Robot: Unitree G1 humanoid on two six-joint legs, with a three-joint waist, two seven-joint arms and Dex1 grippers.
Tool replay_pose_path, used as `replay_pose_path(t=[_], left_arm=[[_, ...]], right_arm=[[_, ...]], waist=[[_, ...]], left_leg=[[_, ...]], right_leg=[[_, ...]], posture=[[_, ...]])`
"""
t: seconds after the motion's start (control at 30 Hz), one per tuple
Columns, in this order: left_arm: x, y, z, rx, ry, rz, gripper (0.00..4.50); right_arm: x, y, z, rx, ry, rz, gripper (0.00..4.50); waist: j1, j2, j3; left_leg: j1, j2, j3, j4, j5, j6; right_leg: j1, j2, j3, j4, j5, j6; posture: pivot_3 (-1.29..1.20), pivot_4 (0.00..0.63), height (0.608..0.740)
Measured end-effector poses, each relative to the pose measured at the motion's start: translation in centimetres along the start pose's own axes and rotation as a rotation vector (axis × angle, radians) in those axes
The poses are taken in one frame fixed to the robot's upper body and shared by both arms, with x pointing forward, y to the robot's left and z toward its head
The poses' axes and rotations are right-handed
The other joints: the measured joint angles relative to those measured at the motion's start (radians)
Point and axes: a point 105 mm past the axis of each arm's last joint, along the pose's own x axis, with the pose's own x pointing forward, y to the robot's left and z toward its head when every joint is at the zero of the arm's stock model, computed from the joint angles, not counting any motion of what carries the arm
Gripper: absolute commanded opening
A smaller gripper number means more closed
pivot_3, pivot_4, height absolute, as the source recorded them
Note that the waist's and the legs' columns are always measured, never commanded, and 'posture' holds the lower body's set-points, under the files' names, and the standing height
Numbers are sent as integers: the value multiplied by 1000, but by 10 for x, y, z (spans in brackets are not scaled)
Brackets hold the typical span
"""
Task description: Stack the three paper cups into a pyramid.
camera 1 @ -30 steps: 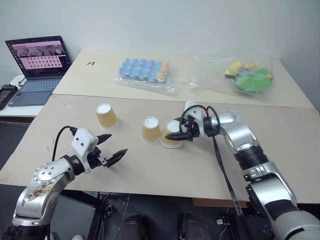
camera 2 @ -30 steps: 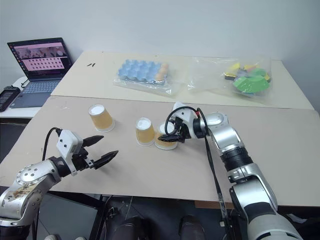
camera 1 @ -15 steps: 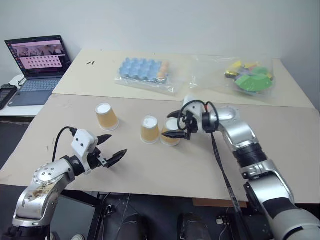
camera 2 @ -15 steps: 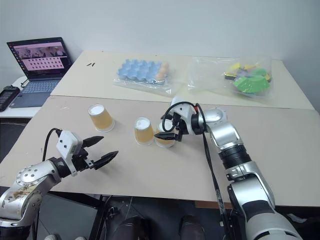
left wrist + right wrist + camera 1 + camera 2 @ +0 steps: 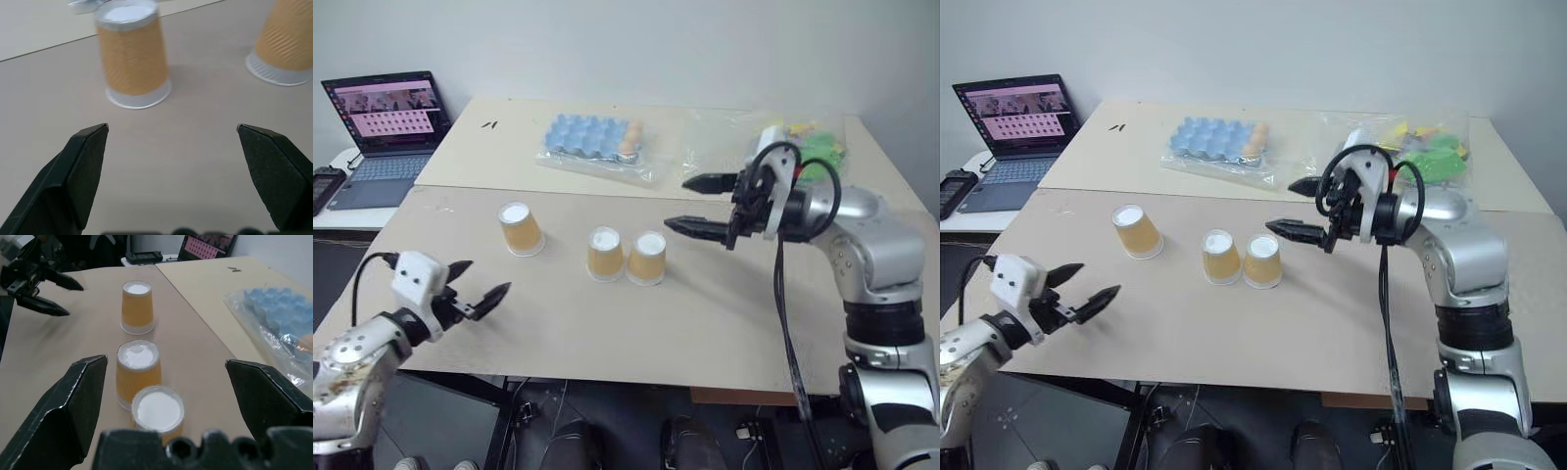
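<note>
Cups stand inverted on the worktop (image 5: 724,323), white bases up, long axes vertical, and none is stacked yet. Taking the paired base row as the landmark: the left claw (image 5: 475,289) hangs off the near left edge of the worktop, well to the left of the pair and nearer the robot, its two black fingers spread and holding nothing. In the left wrist view the lone cup (image 5: 132,58) lies straight ahead between those spread fingers, apart from them.

The lone cup (image 5: 521,228) stands to the left of the pair, clearly apart from it and slightly farther back. The pair consists of the middle cup (image 5: 606,254) and the right cup (image 5: 647,258), side by side with rims touching or nearly so.

The right claw (image 5: 703,204) is raised to the right of the pair and above it, fingers wide apart and empty, pointing left toward the cups.

Judgement: the lone cup is the piece to set on top, and the left claw is the nearer one. A level approach across the cup's vertical axis suits the grasp.
</note>
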Motion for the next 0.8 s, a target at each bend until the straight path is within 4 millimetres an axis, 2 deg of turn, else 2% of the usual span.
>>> replay_pose_path(t=[0.1,0.27,0.53,0.8], left_arm=[[15,13,8,25,-23,-7,4500],[49,19,23,53,-58,-70,4500],[101,13,27,17,-75,-162,4500],[120,10,30,-10,-89,-185,4500]], right_arm=[[-1,3,1,-7,-1,-16,4485],[-4,3,0,-11,11,-51,4485],[-12,9,-1,8,10,-65,4485],[-14,9,-1,7,15,-82,4485]], waist=[[7,-1,0],[11,-1,0],[7,-3,1],[-1,-3,2]], left_leg=[[-1,0,-1,0,0,0],[-2,-2,0,0,0,0],[-5,-3,3,0,0,0],[-5,-3,1,0,0,0]], right_leg=[[0,0,-2,0,0,0],[0,0,-3,1,0,0],[0,1,-7,0,0,1],[0,1,-7,0,0,1]], posture=[[0,150,733],[0,150,733],[0,150,733],[0,150,733]])
